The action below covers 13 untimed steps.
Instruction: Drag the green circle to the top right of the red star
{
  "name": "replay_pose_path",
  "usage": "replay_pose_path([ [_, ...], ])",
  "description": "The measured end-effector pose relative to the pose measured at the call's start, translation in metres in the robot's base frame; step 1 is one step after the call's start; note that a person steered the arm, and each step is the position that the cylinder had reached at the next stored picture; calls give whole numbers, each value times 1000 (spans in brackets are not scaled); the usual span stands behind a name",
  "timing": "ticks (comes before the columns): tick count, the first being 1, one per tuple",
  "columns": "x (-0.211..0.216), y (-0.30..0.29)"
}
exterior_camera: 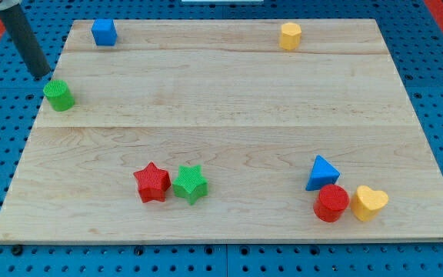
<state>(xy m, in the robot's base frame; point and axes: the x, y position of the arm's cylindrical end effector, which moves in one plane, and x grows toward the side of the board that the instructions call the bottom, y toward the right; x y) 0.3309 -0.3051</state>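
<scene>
The green circle (58, 95) stands at the left edge of the wooden board (229, 100), in the upper part of the view. The red star (152, 182) lies low on the board, left of centre, touching a green star (190, 184) on its right. My tip (43, 76) is the end of the dark rod coming down from the view's top left. It sits just up and left of the green circle, very close to it, at the board's left edge.
A blue cube (104, 32) is at the top left and a yellow hexagon-like block (289, 35) at the top, right of centre. At the bottom right are a blue triangle (322, 171), a red circle (331, 203) and a yellow heart (370, 202).
</scene>
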Motion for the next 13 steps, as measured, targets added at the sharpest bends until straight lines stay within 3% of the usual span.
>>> replay_pose_path([
  [1,2,0],
  [2,56,13],
  [3,77,53],
  [5,56,66],
  [6,54,128],
  [7,89,188],
  [8,61,195],
  [9,78,214],
  [10,137,221],
  [11,153,221],
  [12,132,248],
  [13,142,278],
])
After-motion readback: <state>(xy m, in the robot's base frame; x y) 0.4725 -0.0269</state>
